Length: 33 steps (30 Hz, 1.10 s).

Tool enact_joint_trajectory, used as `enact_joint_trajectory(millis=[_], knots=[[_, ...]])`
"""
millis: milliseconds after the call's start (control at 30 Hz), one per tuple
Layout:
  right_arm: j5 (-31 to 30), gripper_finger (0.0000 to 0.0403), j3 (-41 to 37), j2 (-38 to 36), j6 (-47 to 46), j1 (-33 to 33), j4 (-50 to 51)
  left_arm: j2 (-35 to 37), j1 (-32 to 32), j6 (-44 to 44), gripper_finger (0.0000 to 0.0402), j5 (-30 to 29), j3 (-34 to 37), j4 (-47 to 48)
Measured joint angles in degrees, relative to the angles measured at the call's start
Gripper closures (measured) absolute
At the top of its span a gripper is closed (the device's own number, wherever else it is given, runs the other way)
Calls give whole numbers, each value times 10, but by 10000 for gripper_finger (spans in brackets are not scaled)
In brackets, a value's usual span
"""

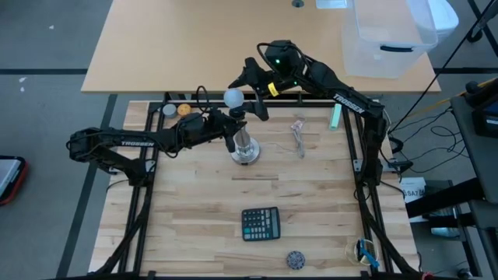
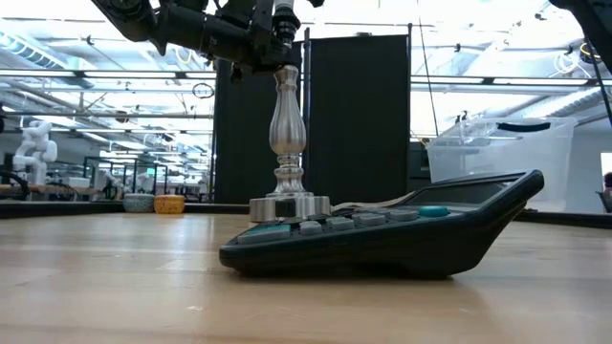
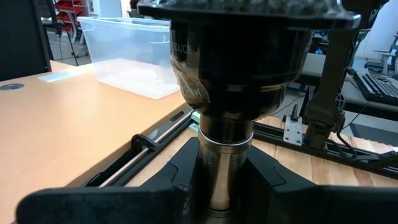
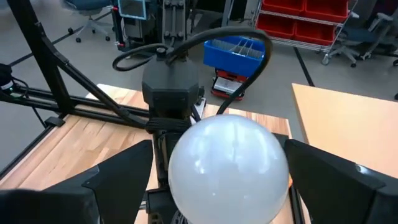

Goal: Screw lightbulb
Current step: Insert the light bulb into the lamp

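Note:
The silver stand (image 1: 244,144) is upright on its round base (image 2: 289,205) at the table's middle, with its dark socket (image 3: 239,56) on top. The lightbulb (image 1: 233,98), a frosted white globe, is right over the socket. Its base and how it meets the socket are hidden. My left gripper (image 1: 231,127) reaches in from the table's left and is shut on the stand. My right gripper (image 1: 247,99) comes from the far right and is open. Its fingers stand on either side of the globe (image 4: 229,168), close to it. My left gripper pinches the stand's silvery neck (image 3: 225,168), just under the dark socket, between its two fingers (image 3: 177,190). The fingers come in about level from the table's left and lie across the neck. The stand stays upright with its round base on the table.
A dark calculator (image 1: 261,224) lies near the table's front, with a small dark object (image 1: 295,259) beyond it at the near edge. A metal piece (image 1: 299,134) and a green item (image 1: 334,117) lie to the right. An orange short cylinder (image 1: 184,110) is at the far left. A clear bin (image 1: 389,39) stands on the desk behind.

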<state>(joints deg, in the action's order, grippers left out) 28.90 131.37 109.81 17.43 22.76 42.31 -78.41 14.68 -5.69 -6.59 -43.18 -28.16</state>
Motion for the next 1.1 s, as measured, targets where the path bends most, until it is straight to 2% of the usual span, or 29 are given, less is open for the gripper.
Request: enact_joint_trajectory(millis=[333,667,767,1100], knots=[[-4,53,0,4,-17,0,4,0,0,2,328,1,0,0],[-46,127,0,14,-29,-11,-2,0,0,2,328,1,0,0],[-58,129,0,14,-51,-14,-2,0,0,2,328,1,0,0],[-204,122,0,14,-128,-49,-12,0,2,-1,328,-5,0,-1]])
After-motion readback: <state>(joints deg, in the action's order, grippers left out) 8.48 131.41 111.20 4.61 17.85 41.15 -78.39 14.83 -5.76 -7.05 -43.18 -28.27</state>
